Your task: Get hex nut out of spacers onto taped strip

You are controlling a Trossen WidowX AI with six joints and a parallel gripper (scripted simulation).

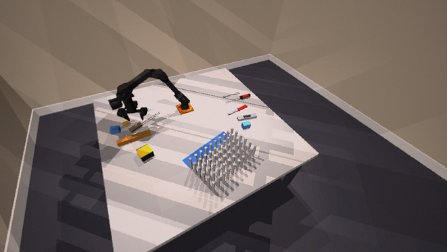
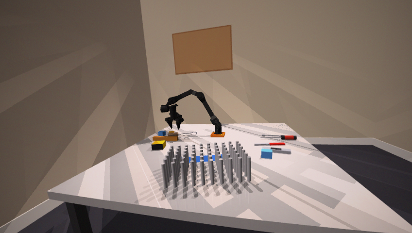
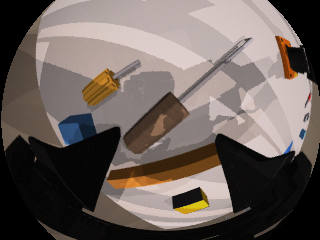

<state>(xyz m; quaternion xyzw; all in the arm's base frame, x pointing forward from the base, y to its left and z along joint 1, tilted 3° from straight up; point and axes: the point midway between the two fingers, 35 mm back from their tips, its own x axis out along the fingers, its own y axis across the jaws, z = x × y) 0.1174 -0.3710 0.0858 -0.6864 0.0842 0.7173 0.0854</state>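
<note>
My gripper (image 1: pixel 134 119) (image 2: pixel 175 128) (image 3: pixel 170 135) is open and empty, above a tool with a brown handle (image 1: pixel 135 127) (image 2: pixel 172 134) (image 3: pixel 157 122). In the wrist view the handle lies between and beyond the fingertips, with its thin metal shaft running to the upper right. The grey metal spacers (image 1: pixel 191 163) (image 2: pixel 164 175) stand upright in rows. The blue taped strip (image 1: pixel 186 161) (image 2: pixel 197 158) lies along their robot-side edge. I cannot make out the hex nut for certain; a small dark speck shows among the spacers in the exterior view.
An orange bar (image 1: pixel 133 137) (image 3: pixel 165 167), a yellow-black block (image 1: pixel 145 152) (image 3: pixel 191 200), a blue block (image 1: pixel 114 129) (image 3: pixel 77 128) and a yellow-handled tool (image 3: pixel 101 87) lie near the brown tool. Red-handled tools (image 1: pixel 242 108) (image 2: pixel 288 137), a grey tool (image 1: pixel 247 116) and a light-blue block (image 1: pixel 246 124) (image 2: pixel 266 154) lie opposite.
</note>
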